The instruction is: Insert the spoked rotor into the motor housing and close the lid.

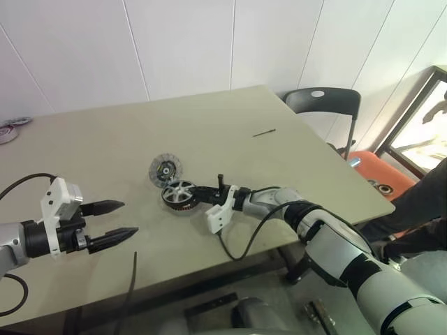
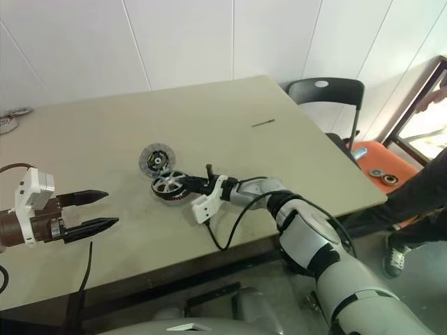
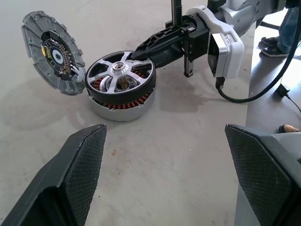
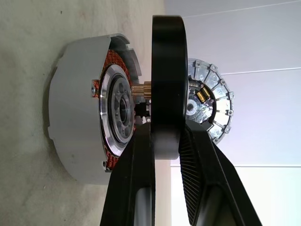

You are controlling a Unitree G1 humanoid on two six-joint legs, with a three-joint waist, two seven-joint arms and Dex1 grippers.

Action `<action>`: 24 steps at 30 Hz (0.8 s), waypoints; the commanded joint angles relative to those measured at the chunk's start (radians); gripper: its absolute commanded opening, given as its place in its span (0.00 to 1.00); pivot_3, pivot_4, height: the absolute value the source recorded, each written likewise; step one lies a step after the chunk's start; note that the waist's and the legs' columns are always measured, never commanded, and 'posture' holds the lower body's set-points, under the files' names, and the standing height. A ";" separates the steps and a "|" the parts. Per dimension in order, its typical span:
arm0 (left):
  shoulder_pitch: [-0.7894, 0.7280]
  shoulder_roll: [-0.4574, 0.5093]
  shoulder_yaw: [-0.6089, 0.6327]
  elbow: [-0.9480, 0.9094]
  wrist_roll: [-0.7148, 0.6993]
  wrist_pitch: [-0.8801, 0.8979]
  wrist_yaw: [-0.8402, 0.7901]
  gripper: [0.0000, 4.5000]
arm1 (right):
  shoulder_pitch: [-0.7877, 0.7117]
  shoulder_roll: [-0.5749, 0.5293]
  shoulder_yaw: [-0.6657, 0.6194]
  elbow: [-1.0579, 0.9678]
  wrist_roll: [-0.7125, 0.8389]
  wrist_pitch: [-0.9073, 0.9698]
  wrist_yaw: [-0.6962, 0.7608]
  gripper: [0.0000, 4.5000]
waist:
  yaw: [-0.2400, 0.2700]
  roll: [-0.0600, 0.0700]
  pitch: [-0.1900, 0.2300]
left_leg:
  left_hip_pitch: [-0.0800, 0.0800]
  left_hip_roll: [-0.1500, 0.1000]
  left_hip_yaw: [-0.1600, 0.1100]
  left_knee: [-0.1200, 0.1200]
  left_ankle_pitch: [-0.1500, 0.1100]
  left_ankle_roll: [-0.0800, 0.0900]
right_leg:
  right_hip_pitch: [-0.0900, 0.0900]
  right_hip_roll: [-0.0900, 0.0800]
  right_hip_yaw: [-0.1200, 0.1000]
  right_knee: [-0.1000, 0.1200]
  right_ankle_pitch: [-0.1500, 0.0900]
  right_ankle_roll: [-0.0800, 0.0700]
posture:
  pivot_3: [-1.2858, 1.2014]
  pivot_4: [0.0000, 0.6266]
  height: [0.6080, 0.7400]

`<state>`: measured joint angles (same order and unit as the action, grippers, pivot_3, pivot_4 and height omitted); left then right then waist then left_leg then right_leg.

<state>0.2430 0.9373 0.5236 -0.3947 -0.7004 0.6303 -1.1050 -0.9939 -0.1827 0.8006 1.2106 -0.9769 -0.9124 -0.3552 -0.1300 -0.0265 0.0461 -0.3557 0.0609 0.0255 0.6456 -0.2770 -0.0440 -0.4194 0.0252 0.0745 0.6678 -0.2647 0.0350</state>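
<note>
right gripper [image 1: 198, 195] holds spoked rotor [image 1: 179, 190] (over housing [image 1: 183, 204])

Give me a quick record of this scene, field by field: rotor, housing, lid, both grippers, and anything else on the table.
rotor: gripped at its rim by the right gripper, held just above the housing, not yet seated
housing: on the table, copper windings showing under the rotor
lid: propped tilted against the housing, inner face showing
right gripper: shut on the rotor
left gripper: open, apart from the parts, holding nothing
table: beige; a small dark pin lies near its far right edge
</note>
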 commanded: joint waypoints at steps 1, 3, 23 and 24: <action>-0.010 -0.001 0.004 -0.023 -0.013 0.002 0.007 0.96 | -0.015 0.006 0.002 -0.002 0.007 0.010 -0.007 0.09 | 0.000 0.000 0.000 | 0.000 0.000 0.000 0.000 0.000 0.000 | 0.000 0.000 0.000 0.000 0.000 0.000 | 0.52 0.00 1.00; -0.010 -0.001 0.003 -0.022 -0.013 0.001 0.008 0.96 | -0.015 0.003 0.006 0.003 0.001 0.019 -0.011 0.09 | 0.000 0.000 0.000 | 0.000 0.000 0.000 0.000 0.000 0.000 | 0.000 0.000 0.000 0.000 0.000 0.000 | 0.52 0.00 1.00; -0.014 -0.003 0.001 -0.023 -0.020 0.006 0.017 0.96 | -0.012 0.000 0.017 0.017 0.011 0.033 0.014 0.64 | -0.002 -0.002 -0.001 | 0.003 0.000 0.000 0.000 0.000 0.000 | 0.003 0.000 0.000 0.000 0.000 0.000 | 0.52 0.00 1.00; -0.015 -0.003 0.001 -0.022 -0.020 0.006 0.017 0.96 | -0.012 0.000 0.017 0.017 0.012 0.033 0.017 0.64 | -0.002 -0.002 -0.001 | 0.004 0.000 0.000 0.000 0.000 0.000 | 0.004 0.000 0.000 0.000 0.000 0.000 | 0.52 0.00 1.00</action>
<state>0.2407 0.9327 0.5220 -0.3986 -0.7090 0.6420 -1.0877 -1.0004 -0.1846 0.8094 1.2200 -0.9638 -0.8818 -0.3582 -0.1321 -0.0281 0.0448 -0.3501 0.0610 0.0250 0.6458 -0.2770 -0.0439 -0.4141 0.0253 0.0745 0.6680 -0.2652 0.0355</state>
